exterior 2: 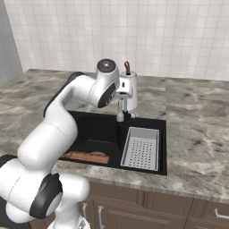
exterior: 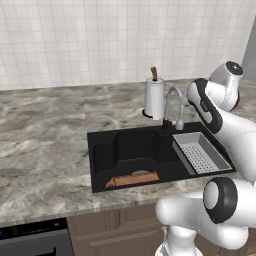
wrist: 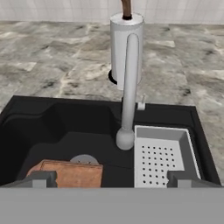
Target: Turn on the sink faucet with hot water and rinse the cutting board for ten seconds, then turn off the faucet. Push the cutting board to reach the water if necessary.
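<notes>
The black rectangular recessed sink (exterior: 125, 150) is sunk into a grey-brown marbled stone counter (exterior: 45, 145) and holds two things. One flat, narrow orange-brown wooden cutting board (exterior: 132, 179) lies on the basin floor along the near wall; in the left base view it sits at about 7 o'clock of the basin, and in the right base view (exterior 2: 86, 156) toward the basin's 8 o'clock corner. In the hand view the board (wrist: 70, 173) partly covers a round grey drain (wrist: 83, 160) just behind it. One perforated grey tray (exterior: 201, 153) fills the basin's 3 o'clock side, well apart from the board, and nothing lies in it.

One slim grey metal gooseneck faucet (exterior: 173, 103) rises from the sink's back rim at about 12 o'clock; its spout end hangs over the basin beside the tray's inner edge (wrist: 125, 139). A small pale lever (wrist: 141, 105) shows at the faucet's foot. No stream falls from the spout. One white cylinder with a brown knob (exterior: 154, 97) stands on the counter just behind the faucet.

The gripper (wrist: 109, 178) hangs above the sink's near side with its two dark fingertips (wrist: 41, 178) spread wide, grasping nothing, board under one tip and tray under the other.
</notes>
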